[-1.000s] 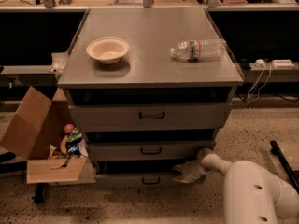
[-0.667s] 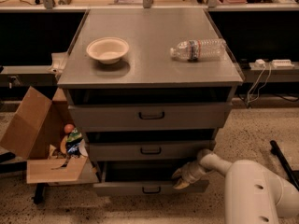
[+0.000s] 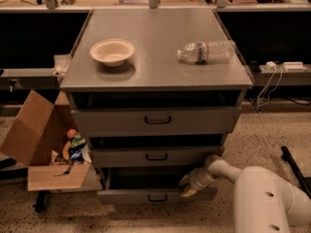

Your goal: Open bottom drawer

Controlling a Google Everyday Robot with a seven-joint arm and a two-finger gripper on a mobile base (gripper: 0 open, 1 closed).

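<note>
The bottom drawer is the lowest of three grey drawers in the metal cabinet. It stands pulled out toward me, with a dark gap above its front and a small dark pull handle in the middle. My gripper is at the drawer's upper right edge, its pale fingers hooked over the top of the front. The white arm reaches in from the lower right.
A cream bowl and a lying plastic water bottle sit on the cabinet top. An open cardboard box with trash stands at the cabinet's left. A dark rod lies on the floor at right.
The bottom drawer has slid out toward me, from nearly closed to clearly open. My gripper has barely moved.
</note>
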